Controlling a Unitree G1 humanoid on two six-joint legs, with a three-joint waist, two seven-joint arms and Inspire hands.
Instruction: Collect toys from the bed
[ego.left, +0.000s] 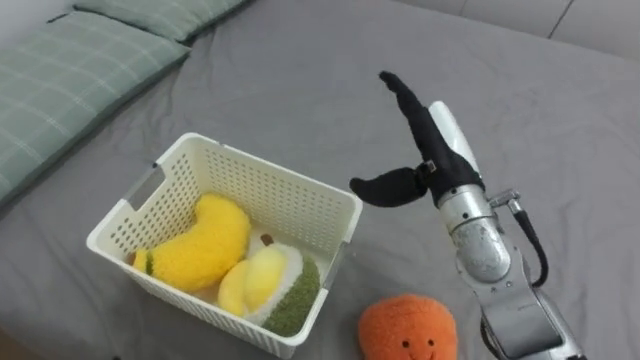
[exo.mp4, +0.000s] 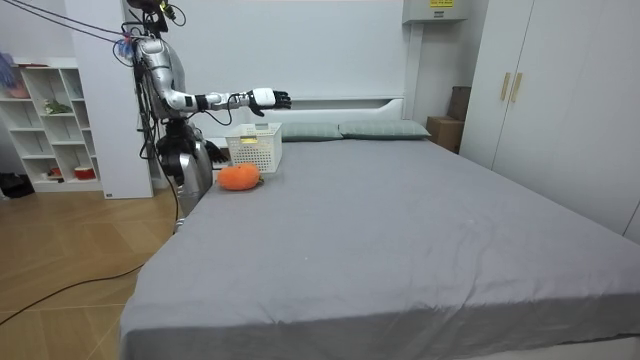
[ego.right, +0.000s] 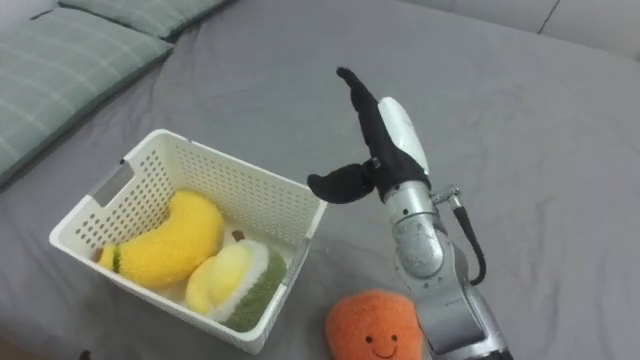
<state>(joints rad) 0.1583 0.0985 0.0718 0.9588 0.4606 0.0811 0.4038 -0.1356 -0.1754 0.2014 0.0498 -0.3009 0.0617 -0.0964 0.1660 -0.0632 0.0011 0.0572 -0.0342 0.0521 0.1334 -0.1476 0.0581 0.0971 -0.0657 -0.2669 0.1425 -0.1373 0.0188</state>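
orange plush toy lies beside the basket, short of the right robot hand (fingers spread wide).

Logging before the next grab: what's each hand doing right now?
Right hand: open, holding nothing.
Left hand: open.

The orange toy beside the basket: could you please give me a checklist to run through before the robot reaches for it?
1. Right hand empty: ok, fingers straight, holding nothing.
2. Hand over the orange toy: not ok, it hangs above the bed, farther out than the toy.
3. Toy free to grasp: ok, it lies on the bed beside the basket, nothing on it.
4. Room in the basket: ok, the banana toy and yellow-green toy leave space.
5. Basket upright: ok, it stands flat on the bed.
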